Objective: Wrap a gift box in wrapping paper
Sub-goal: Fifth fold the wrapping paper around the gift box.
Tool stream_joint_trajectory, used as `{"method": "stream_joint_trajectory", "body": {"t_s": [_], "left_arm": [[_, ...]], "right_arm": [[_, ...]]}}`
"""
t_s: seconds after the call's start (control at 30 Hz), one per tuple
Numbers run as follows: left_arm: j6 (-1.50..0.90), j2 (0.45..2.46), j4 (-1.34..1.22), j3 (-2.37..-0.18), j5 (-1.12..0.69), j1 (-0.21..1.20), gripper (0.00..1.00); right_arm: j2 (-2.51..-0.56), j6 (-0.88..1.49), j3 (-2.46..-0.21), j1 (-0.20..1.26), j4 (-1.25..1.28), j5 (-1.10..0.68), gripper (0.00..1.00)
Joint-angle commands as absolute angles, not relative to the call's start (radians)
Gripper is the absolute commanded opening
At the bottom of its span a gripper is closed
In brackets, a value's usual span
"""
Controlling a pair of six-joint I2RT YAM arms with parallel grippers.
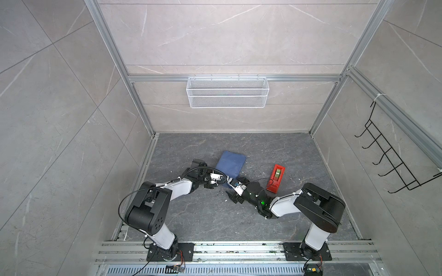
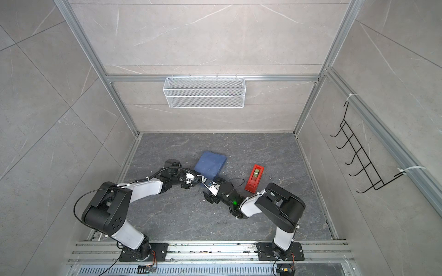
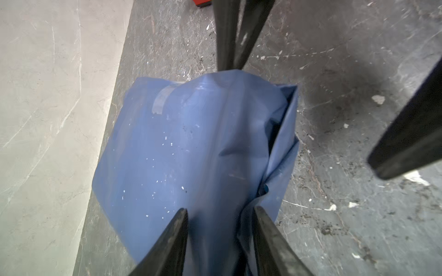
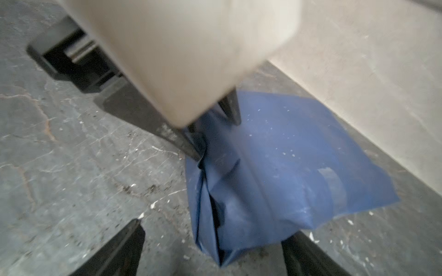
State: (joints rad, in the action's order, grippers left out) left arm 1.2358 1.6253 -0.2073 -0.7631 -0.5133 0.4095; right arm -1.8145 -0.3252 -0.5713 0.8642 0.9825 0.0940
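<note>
**Left claw pinches the parcel's end, right claw stands wide**

The left claw (image 3: 220, 209) is clamped on one end of the wrapping paper (image 3: 191, 148), which is bunched into a ridge between its fingers (image 3: 177, 234). The right claw (image 4: 216, 227) is spread wide and grips nothing. It sits between that end and the red tape dispenser (image 1: 275, 178), with a corner of the paper lying loose between its fingers. The paper forms a puffy bundle, dark face out, with a slack open fold along one side. The gift box is out of sight. In both top views the bundle lies on the surface (image 1: 263, 148) to the left of the dispenser and near it. White scraps dot the surface around both.
</note>
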Motion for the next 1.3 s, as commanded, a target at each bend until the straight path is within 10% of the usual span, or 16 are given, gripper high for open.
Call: {"method": "stream_joint_trajectory", "body": {"t_s": [0.0, 0.7, 1.03, 1.27], "left_arm": [[1.210, 1.660, -0.086, -0.753, -0.525, 0.424, 0.46], [1.219, 1.688, -0.095, -0.755, -0.525, 0.425, 0.46], [1.211, 1.678, -0.097, -0.754, -0.522, 0.425, 0.46], [1.213, 1.685, -0.098, -0.756, -0.522, 0.425, 0.46]], "right_arm": [[-1.889, -0.413, -0.631, 0.873, 1.184, 0.093, 0.90], [-1.884, -0.606, -0.684, 0.826, 1.151, -0.056, 1.00], [-1.936, -0.555, -0.670, 0.775, 1.101, -0.184, 0.52], [-1.891, -0.570, -0.694, 0.764, 0.940, -0.229, 0.55]]}}
